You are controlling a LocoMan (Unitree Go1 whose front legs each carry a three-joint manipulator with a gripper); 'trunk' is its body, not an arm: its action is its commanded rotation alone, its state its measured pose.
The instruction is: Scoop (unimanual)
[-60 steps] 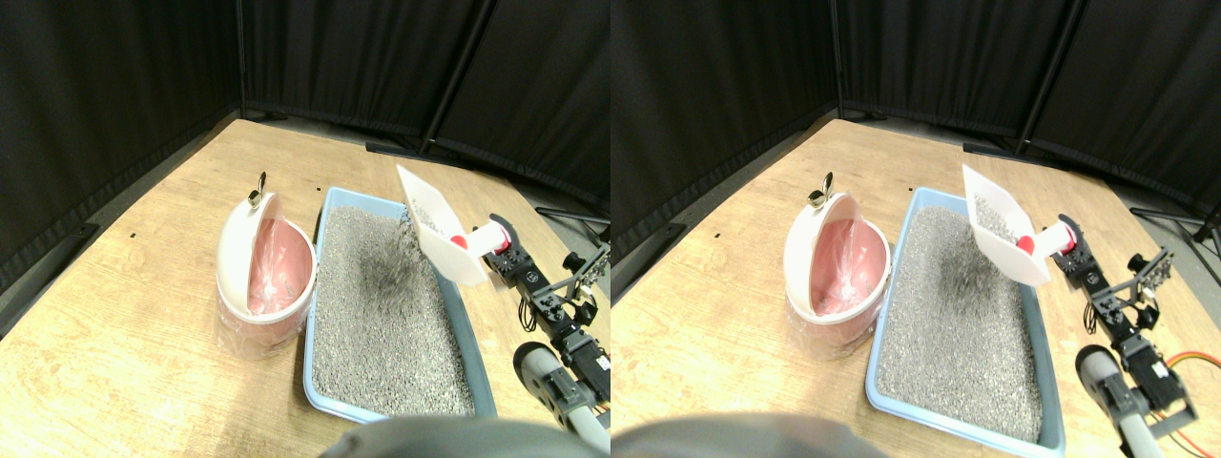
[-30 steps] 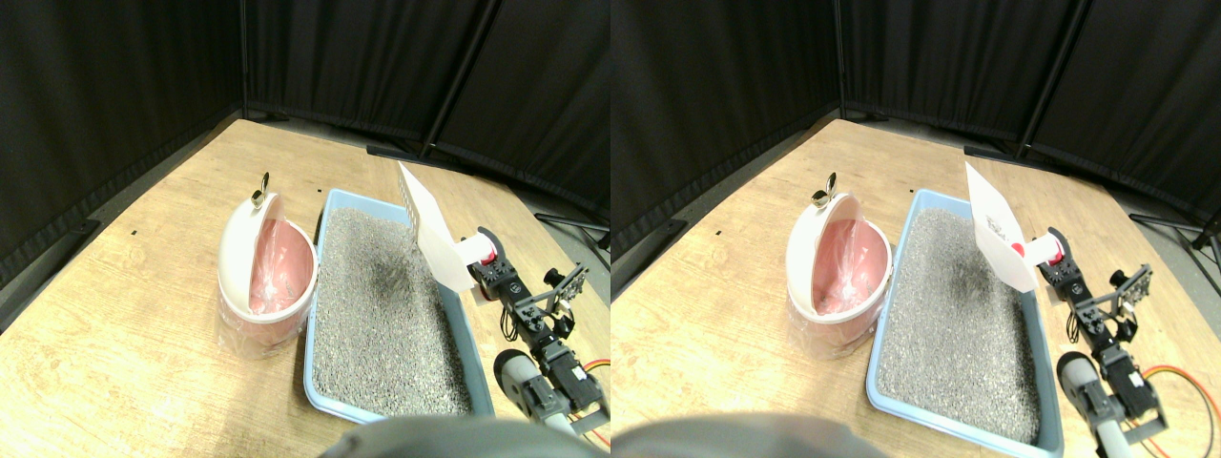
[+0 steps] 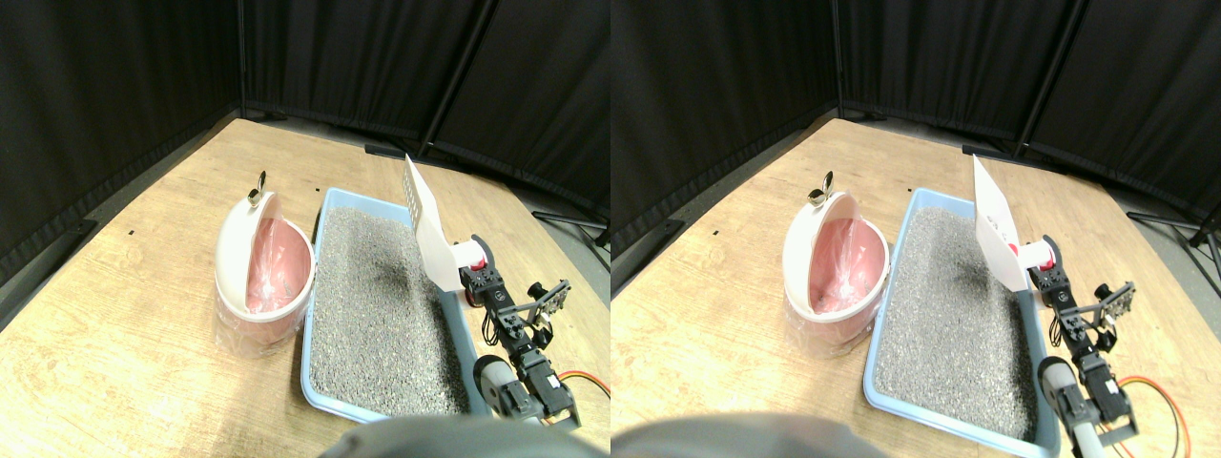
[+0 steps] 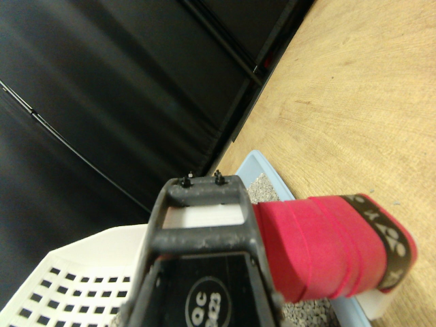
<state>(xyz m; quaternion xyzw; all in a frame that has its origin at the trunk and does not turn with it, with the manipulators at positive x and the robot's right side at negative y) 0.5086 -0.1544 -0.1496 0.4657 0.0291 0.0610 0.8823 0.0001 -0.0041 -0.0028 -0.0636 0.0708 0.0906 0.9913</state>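
The scoop (image 3: 424,229), white and slotted, stands tipped nearly on edge above the right rim of the blue litter tray (image 3: 318,248), and I see no load in it; its red-taped handle (image 4: 320,248) is gripped in the claw (image 3: 474,274). I judge this the gap between passes: next I must level the blade and dig into the grey litter (image 3: 377,305). The pink bin (image 3: 272,281), lid open, sits just left of the tray, whose rim is the hazard.

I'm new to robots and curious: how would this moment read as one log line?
right gripper: holds scoop by handle | scoop: raised, tilted steeply over litter tray | bin: open, left of tray
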